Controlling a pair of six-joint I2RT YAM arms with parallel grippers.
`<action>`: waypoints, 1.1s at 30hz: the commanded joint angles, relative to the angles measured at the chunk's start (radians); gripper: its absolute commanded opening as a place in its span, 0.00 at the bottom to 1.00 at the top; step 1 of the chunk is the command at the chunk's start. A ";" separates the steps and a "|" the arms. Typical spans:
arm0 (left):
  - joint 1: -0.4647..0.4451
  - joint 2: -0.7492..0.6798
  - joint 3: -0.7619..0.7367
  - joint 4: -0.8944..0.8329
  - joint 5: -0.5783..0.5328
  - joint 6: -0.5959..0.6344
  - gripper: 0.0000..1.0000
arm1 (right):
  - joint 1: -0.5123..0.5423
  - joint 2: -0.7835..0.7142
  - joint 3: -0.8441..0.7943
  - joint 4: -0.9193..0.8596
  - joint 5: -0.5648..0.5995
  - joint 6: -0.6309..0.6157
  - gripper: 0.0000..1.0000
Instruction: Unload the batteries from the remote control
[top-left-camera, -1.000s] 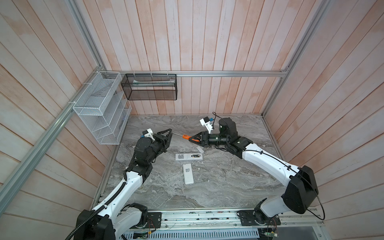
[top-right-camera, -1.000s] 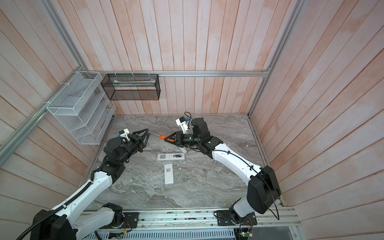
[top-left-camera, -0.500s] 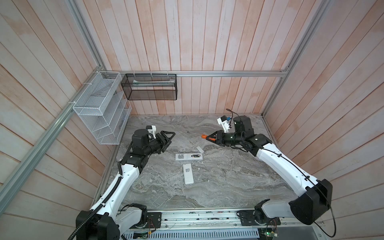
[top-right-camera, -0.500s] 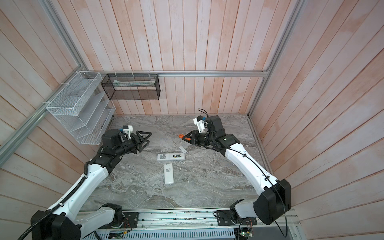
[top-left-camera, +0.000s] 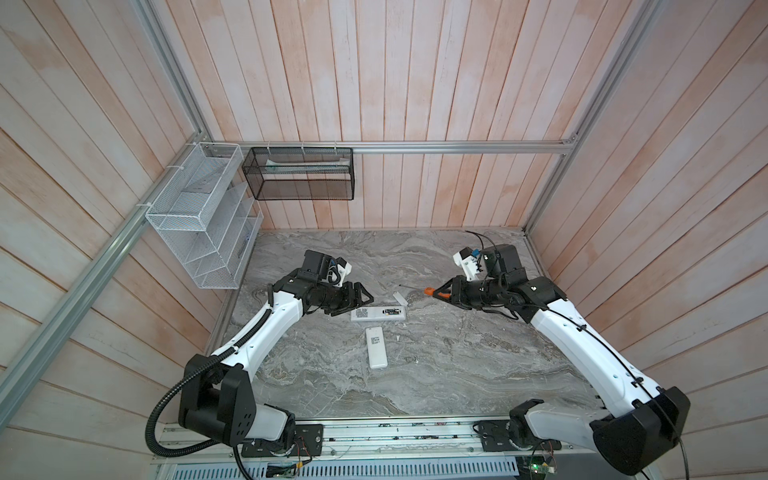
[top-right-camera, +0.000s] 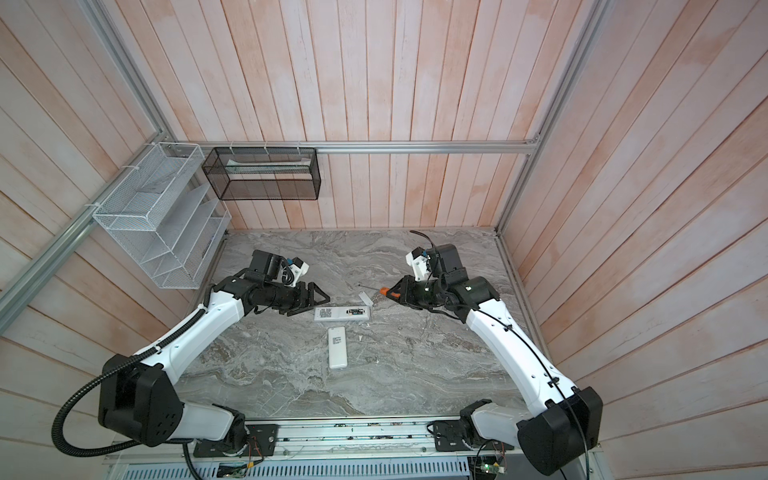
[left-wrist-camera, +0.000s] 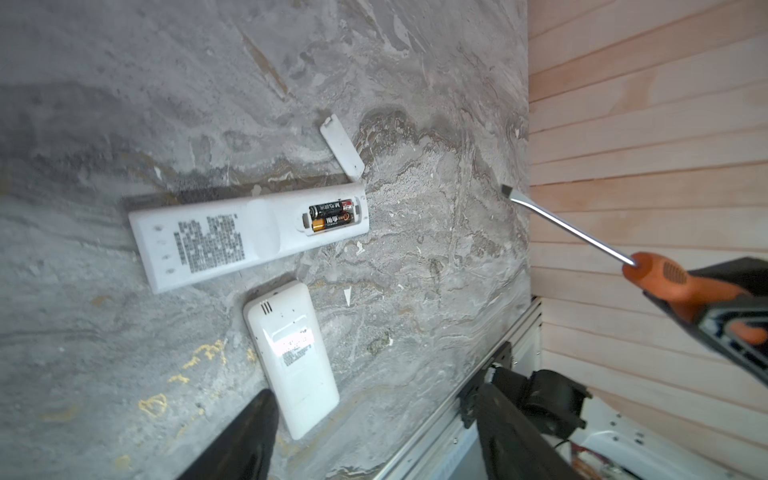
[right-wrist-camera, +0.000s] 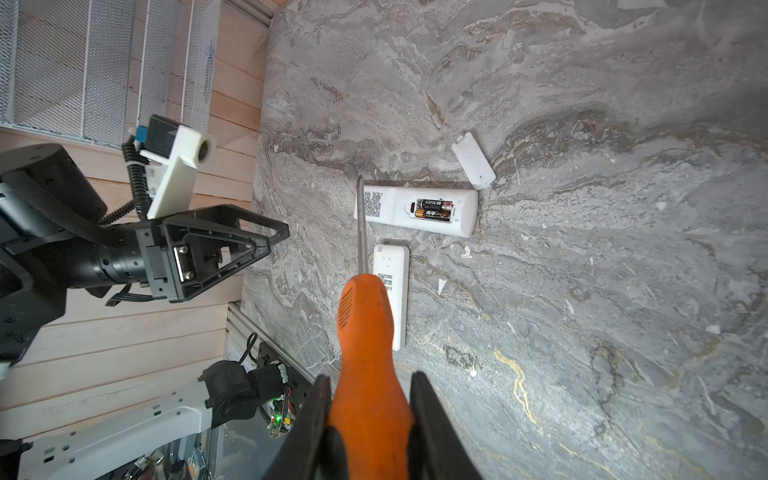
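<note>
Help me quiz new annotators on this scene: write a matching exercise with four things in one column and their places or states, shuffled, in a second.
Things
1. batteries
2. loose white cover
3. screwdriver
4. left hand

Places or states
A. open, holding nothing
B. lying on the table by the long remote's open end
C. side by side in the long remote's open compartment
D. gripped by its orange handle in the right hand

Pairs: 1-C, 2-B, 3-D, 4-A

Top views overhead, wrist views close, all sharing the remote control (left-wrist-camera: 232, 237)
</note>
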 joint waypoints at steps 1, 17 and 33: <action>-0.009 0.030 0.063 -0.040 -0.010 0.224 0.90 | -0.010 -0.004 0.026 -0.063 0.001 -0.013 0.08; -0.093 0.125 0.111 -0.170 -0.146 1.023 1.00 | -0.035 0.032 0.052 -0.101 -0.040 -0.068 0.08; -0.077 0.139 -0.023 -0.013 -0.298 1.359 0.98 | -0.034 0.044 0.079 -0.142 -0.073 -0.072 0.08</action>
